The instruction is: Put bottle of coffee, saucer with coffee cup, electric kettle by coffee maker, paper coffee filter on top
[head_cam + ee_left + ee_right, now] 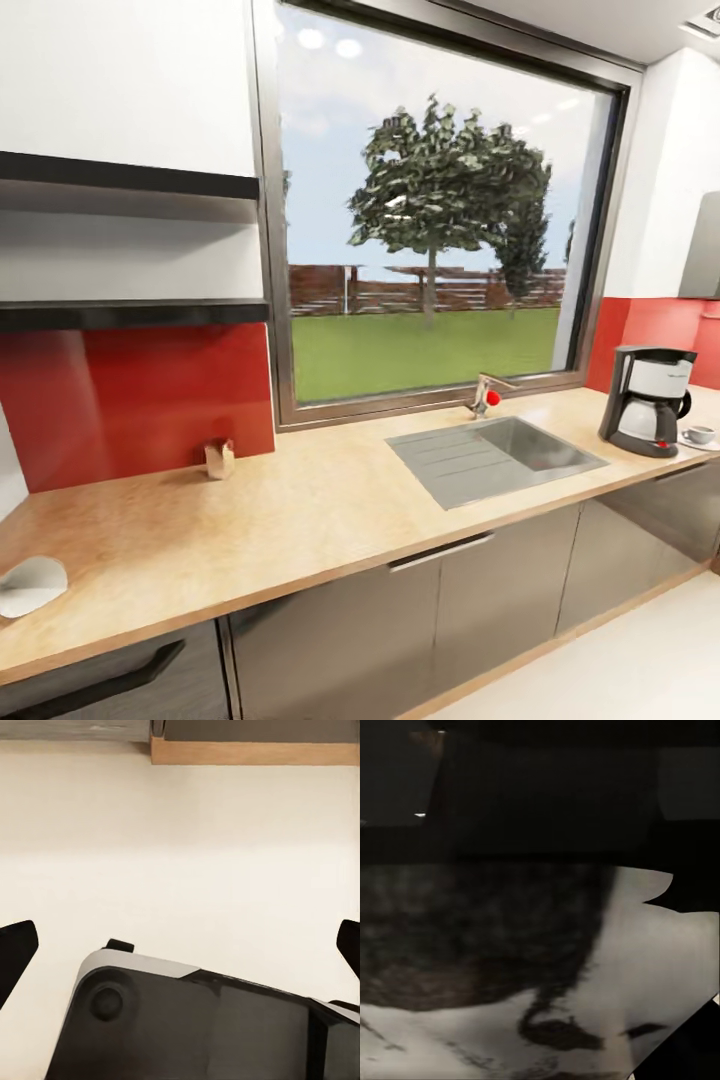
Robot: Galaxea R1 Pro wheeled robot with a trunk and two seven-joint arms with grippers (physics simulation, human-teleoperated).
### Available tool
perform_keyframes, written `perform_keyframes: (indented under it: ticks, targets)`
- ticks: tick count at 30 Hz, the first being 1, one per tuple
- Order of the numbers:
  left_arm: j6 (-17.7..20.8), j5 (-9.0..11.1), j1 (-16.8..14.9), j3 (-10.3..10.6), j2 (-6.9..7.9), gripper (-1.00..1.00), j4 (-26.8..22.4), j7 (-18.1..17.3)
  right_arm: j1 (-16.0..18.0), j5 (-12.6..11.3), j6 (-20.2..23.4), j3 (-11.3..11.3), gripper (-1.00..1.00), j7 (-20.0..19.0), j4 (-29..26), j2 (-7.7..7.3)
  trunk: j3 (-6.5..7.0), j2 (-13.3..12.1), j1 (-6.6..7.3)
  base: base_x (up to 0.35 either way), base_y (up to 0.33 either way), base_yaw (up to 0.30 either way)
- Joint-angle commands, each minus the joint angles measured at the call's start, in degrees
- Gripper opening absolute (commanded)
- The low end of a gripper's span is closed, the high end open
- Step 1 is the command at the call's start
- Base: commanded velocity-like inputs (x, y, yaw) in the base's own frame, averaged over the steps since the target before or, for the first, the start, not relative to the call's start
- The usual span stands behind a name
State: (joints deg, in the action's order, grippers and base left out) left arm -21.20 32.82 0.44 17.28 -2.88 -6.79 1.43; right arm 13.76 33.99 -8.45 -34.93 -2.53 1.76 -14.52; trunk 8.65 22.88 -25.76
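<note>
Spread wide and clamped on nothing at the left gripper, dark fingertips far apart above pale floor and the robot's own base; no telling apart or together for the right gripper from its dark, blurred wrist view. Facing the countertop from a little way off, so judged in transit rather than mid-grasp. Nearest, at the counter's left end, a small white flattish piece, possibly the paper filter though too unclear to swear to. Below, grey cabinets with bar handles. Midway along, a steel sink with a red-knobbed tap, and towards the wall a little brown object, hard to identify. Far along to the right, the coffee maker upright on the counter as required, with the cup seemingly already on its saucer just beside: two parts likely done. Left to do, by this reckoning: filter on top of the machine, bottle down from the shelf, kettle alongside. Behind, red splashback, white wall, and a big window onto lawn, fence and tree
</note>
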Motion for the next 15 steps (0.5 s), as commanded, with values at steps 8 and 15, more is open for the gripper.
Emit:
perform_keyframes:
  ticks: [8,15]
  targets:
    - [-0.16,0.48,0.03,0.51,0.04,1.00,-0.06,0.16,0.04,0.20,-0.33,-0.49,-1.00,-0.11,0.17,-0.06,-0.24,0.04,-0.02,0.000,-0.330,0.257]
    - [-0.16,0.49,0.02,0.53,0.03,1.00,-0.06,0.16,0.04,0.20,-0.34,-0.49,-1.00,-0.11,0.17,-0.07,-0.46,0.04,-0.02,0.000,-0.330,0.270]
